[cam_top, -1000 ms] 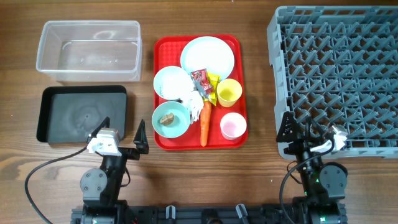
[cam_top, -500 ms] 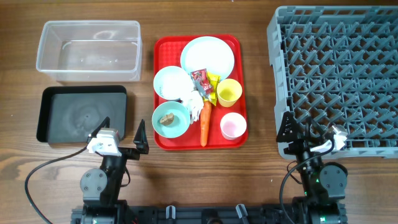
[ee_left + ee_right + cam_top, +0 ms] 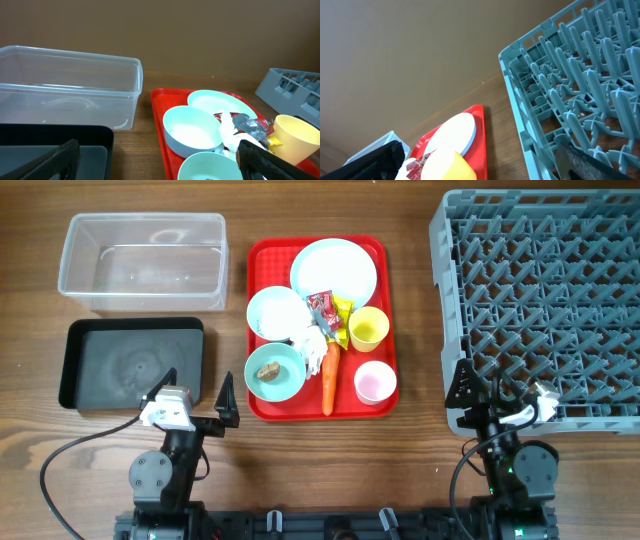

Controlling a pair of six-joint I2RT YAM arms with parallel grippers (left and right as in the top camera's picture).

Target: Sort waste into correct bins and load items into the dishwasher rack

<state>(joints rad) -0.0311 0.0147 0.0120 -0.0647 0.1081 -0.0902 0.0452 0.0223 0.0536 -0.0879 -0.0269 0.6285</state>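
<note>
Both grippers are held well above the table at its front edge, and neither holds anything. The left gripper (image 3: 198, 395) has its jaws spread wide. It stands just off the front right corner of the black tray (image 3: 110, 360), near the front left corner of the red tray (image 3: 256, 280). The clear tub (image 3: 140, 265) lies behind the black tray toward the back left corner of the table, well apart from this gripper. The front bowl (image 3: 285, 385), holding a brown lump (image 3: 268, 370), is the dish nearest the left gripper. The carrot (image 3: 329, 378) lies beside that bowl, running toward the red tray's front edge. Farther back on the red tray are the crumpled tissue (image 3: 311, 340), the rear bowl (image 3: 272, 310), the wrappers (image 3: 328, 308) and the plate (image 3: 334, 270) near its back edge. The yellow cup (image 3: 368, 328) and pink cup (image 3: 375, 381) stand along its right edge. The right gripper (image 3: 497, 395) is likewise fully open, at the front left corner of the grey rack (image 3: 545, 300), with the pink cup off to its left.
</note>
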